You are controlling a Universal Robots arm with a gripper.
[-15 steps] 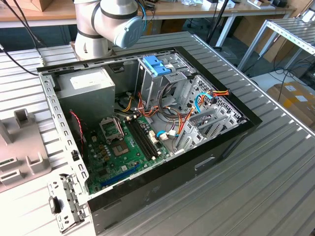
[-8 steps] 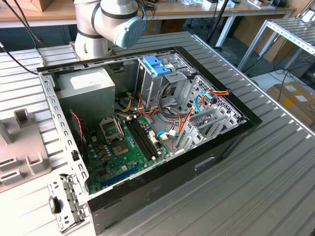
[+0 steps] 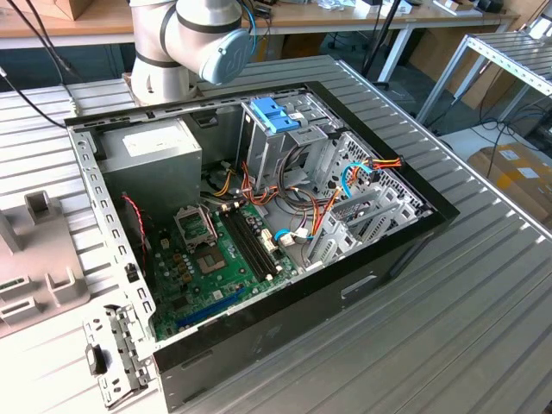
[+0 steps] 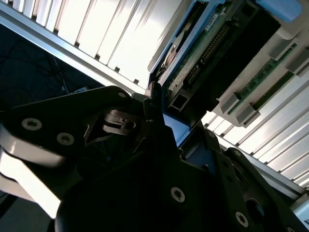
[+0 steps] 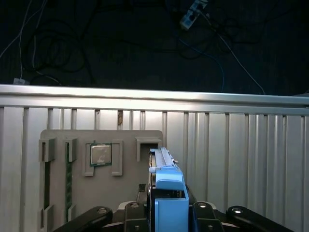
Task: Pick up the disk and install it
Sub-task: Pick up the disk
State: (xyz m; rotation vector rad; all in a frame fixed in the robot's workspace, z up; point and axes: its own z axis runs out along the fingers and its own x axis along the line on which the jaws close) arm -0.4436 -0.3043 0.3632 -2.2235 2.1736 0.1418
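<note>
An open black desktop computer case (image 3: pixel 371 259) lies on a ribbed silver metal table (image 3: pixel 466 345), showing a green motherboard (image 3: pixel 207 267), a grey boxy power supply (image 3: pixel 151 155) and a light-blue plastic latch (image 3: pixel 274 114). In the exterior view the pale grey robot arm (image 3: pixel 198 34) stands at twelve o'clock from the case, and a grey plastic holder tray (image 3: pixel 34 250) lies at nine o'clock from it. In the first wrist view the black hand (image 5: pixel 169 212) is closed on the disk (image 5: pixel 163 162), a flat dark hard drive with blue plastic side rails. The disk is held on edge well above the table, near a square silver processor chip (image 5: pixel 101 154). The second wrist view shows the disk's green circuit board (image 4: pixel 193 58) and a blue rail clamped by the black fingers (image 4: pixel 154 113).
</note>
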